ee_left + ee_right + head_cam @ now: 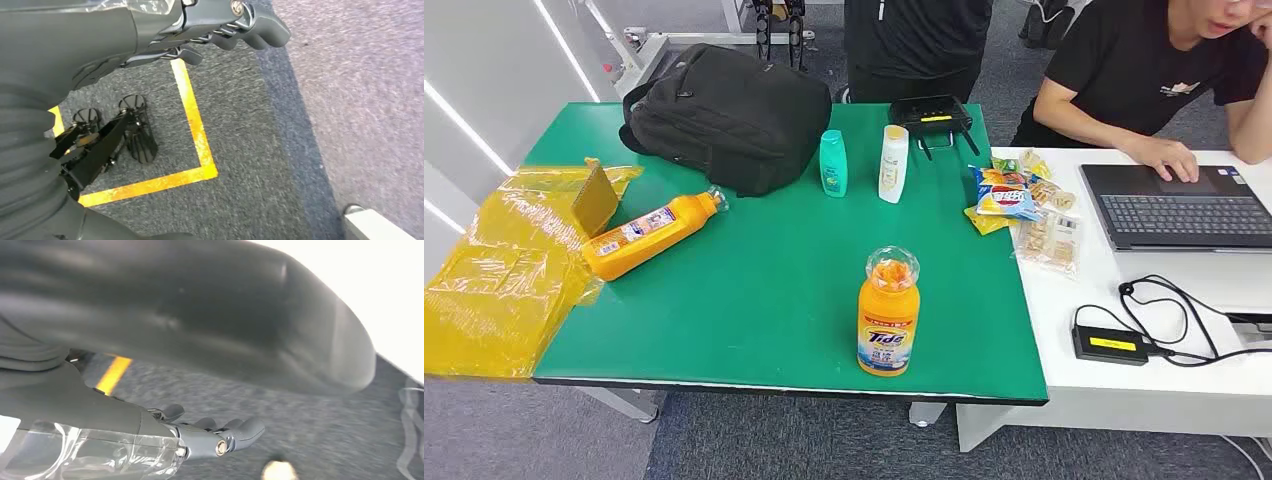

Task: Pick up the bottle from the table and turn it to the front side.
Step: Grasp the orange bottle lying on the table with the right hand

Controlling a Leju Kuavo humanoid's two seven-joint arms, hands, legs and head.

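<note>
We are hanging both arms down over grey carpet. Our left hand (235, 25) is holding nothing, its fingers (265, 31) loosely spread; our right hand (210, 435) is likewise empty with fingers apart. The orange bottle (889, 315) is standing upright near the front edge of the green table (754, 300), right of centre.

Tide bottle (889, 312) stands upright near the front edge of the bench (754, 300), right of centre. Another detergent bottle (651, 235) lies on its side off to the left, its base on the plastic bags (499, 275) hanging over the left edge. Backpack (729, 115) sits at the back — two small bottles (862, 163) just right of it, router (931, 115) behind them. Snack packets (1024, 205) and a laptop (1179, 205) sit on the next table over (1124, 390).
</note>
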